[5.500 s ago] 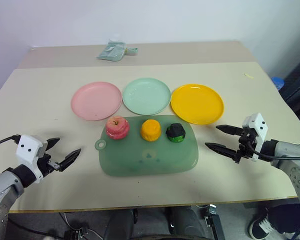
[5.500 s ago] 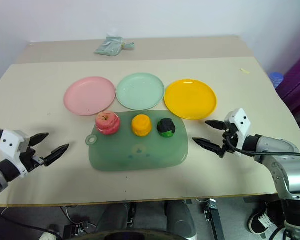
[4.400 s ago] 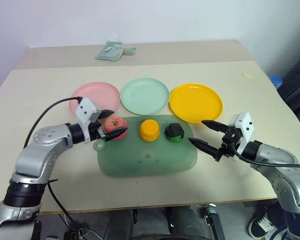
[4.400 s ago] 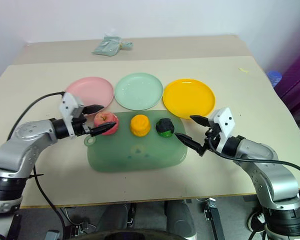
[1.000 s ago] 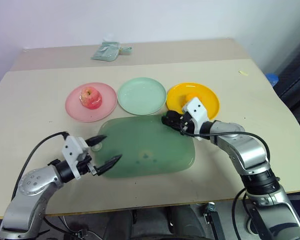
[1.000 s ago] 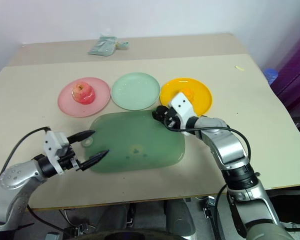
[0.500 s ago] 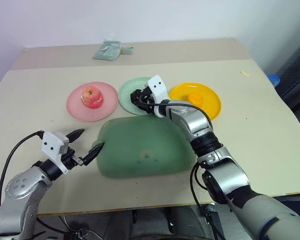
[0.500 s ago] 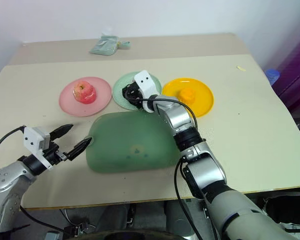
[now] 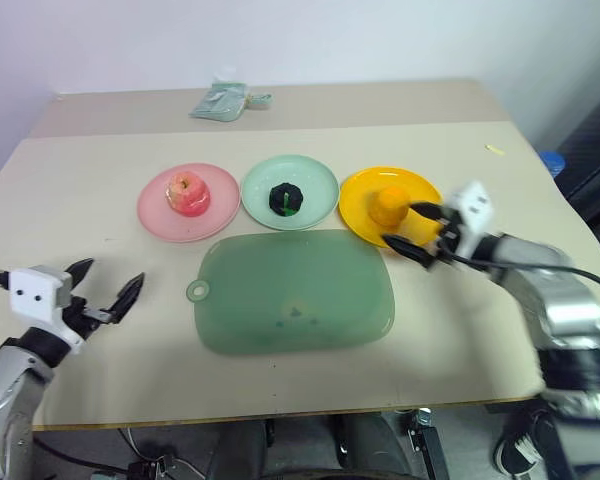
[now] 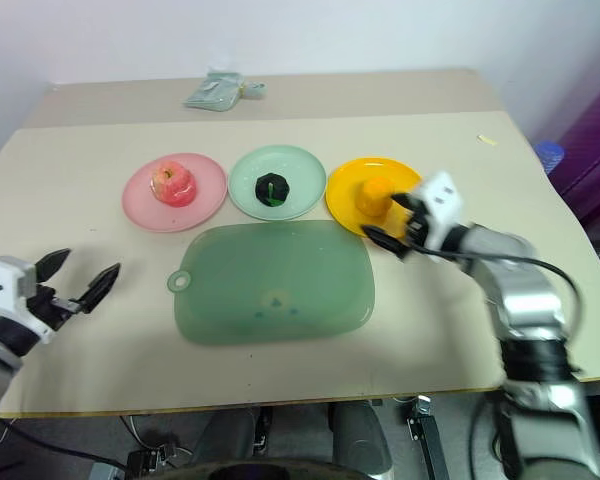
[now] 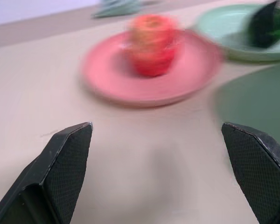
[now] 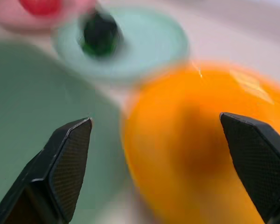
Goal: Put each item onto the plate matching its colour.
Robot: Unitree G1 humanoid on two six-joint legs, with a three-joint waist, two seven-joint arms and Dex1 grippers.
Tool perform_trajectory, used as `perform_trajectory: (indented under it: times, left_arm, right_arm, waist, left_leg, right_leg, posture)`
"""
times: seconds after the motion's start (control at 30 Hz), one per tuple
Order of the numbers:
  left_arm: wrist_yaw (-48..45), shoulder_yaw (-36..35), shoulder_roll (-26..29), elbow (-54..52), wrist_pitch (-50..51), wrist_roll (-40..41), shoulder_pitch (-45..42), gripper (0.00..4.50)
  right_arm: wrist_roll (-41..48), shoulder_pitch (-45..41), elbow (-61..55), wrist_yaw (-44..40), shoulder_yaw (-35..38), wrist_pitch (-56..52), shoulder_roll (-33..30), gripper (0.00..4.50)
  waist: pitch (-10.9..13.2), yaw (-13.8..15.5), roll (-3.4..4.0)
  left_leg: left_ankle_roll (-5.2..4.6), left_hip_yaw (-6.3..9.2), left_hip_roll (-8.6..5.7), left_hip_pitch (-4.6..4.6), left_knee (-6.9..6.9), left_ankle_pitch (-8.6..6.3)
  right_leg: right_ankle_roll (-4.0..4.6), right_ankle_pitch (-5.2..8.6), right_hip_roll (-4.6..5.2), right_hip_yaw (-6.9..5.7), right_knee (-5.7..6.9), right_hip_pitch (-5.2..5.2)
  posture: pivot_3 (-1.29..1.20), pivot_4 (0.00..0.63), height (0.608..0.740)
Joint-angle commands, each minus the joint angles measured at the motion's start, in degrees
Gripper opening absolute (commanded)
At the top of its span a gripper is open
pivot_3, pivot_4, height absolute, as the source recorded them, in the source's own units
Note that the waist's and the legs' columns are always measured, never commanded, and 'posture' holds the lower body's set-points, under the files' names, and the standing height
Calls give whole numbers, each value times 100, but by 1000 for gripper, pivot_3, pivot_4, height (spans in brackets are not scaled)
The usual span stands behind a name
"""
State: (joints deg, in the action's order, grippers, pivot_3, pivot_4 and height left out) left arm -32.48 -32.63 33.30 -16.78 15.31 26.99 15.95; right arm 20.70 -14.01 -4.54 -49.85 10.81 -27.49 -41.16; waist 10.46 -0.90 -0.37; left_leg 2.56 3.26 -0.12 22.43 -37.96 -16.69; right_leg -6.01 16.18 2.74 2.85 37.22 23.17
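All three toy foods sit on plates of their own colour, and both of our grippers are open and hold nothing.

The red-pink apple (image 9: 188, 193) stands upright, stem up, on the pink plate (image 9: 156, 216), ahead of our left gripper (image 9: 105, 297). The dark green vegetable (image 9: 285, 198) rests on the mint green plate (image 9: 316, 181). The orange-yellow fruit (image 9: 387, 207) lies on the orange-yellow plate (image 9: 358, 196), just beside our right gripper (image 9: 413, 229). We can read no writing on the green mat (image 9: 295, 290) or the pale packet (image 9: 220, 102).

plates (image 9: 190, 222): 3 | toy foods (image 9: 189, 193): 3 | mat (image 9: 295, 292): 1 | packet (image 9: 223, 101): 1
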Motion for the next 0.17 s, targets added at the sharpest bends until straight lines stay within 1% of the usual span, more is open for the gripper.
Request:
perform_trajectory:
  times: [0.03, 0.17]
  left_arm:
    - [1, -195, 109, -37, -103, -76, 27, 4500]
    - [70, -152, 84, -145, -26, -79, -12, 4500]
  right_arm:
    - [411, 770, -445, -416, 579, -96, -309, 4452]
    - [516, 987, -395, -409, 713, -77, -360, 4452]
  waist:
    - [-1, 4, -2]
    - [-1, -46, -2]
  left_leg:
    - [0, 0, 0, -2, 0, 0]
    - [0, -17, 5, -16, -4, 0]
  right_leg:
    - [0, 0, 0, 0, 0, -4]
    - [-1, -1, -3, 12, 5, -9]
  posture:
    - [0, 150, 740]
    - [0, 150, 740]
